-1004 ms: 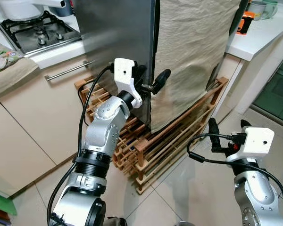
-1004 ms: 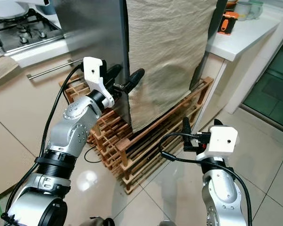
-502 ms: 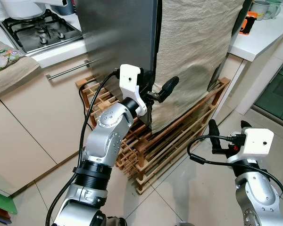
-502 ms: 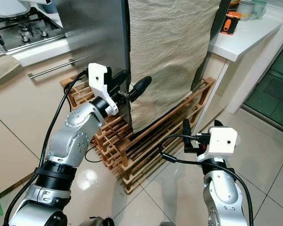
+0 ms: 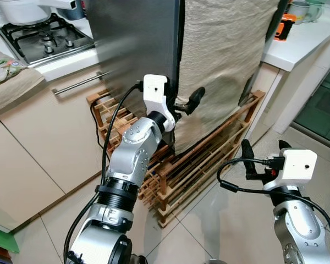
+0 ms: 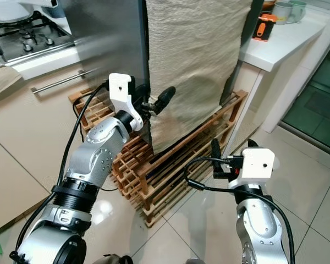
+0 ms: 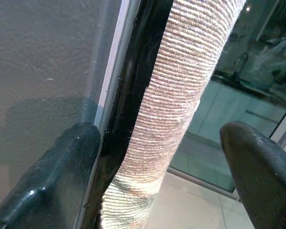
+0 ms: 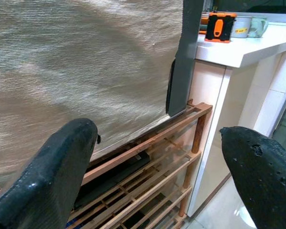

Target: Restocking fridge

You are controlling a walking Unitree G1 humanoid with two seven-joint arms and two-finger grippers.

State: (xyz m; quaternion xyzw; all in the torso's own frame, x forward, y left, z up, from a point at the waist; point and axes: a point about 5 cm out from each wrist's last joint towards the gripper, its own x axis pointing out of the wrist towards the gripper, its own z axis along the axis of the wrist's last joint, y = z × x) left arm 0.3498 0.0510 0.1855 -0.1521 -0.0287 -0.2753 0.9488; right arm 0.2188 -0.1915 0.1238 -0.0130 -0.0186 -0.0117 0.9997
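Tall brushed-steel fridge [image 5: 137, 44]: stands upright on a low slatted wooden rack [image 5: 209, 159], between a beige kitchen cabinet with a long steel bar handle [image 5: 80, 82] on the robot's left and a white countertop [image 5: 302, 47] on its right; door closed, its black edge seal [image 7: 133, 95] visible in the left wrist view.

Beige woven cloth [image 5: 225, 60]: hangs down over the fridge front, covering it almost to the rack; lower edge slightly rumpled.

Left gripper [image 5: 182, 103]: raised at the fridge's front corner, at the door edge; fingers spread apart, one black finger [image 7: 52, 176] against the steel side by the seal, the other [image 7: 262, 167] out in front of the cloth; the cloth-covered door edge lies between them, not clamped. White camera housing [image 5: 155, 91] sits on the wrist, black cable trailing down the silver arm.

Right gripper [image 5: 262, 155]: held low in front of the rack's right end, above the pale tiled floor [image 5: 225, 220]; fingers spread wide, nothing between them, apart from rack and cloth. White camera housing [image 5: 300, 165] on the wrist, black cable looped beside it.

Gas hob with black pan supports [image 5: 41, 36]: on the counter at far left, a white pot partly in frame on its back burner.

Orange-and-black handheld object [image 5: 285, 26]: on the white countertop, beside pale mugs [image 5: 307, 10]; kind cannot be told
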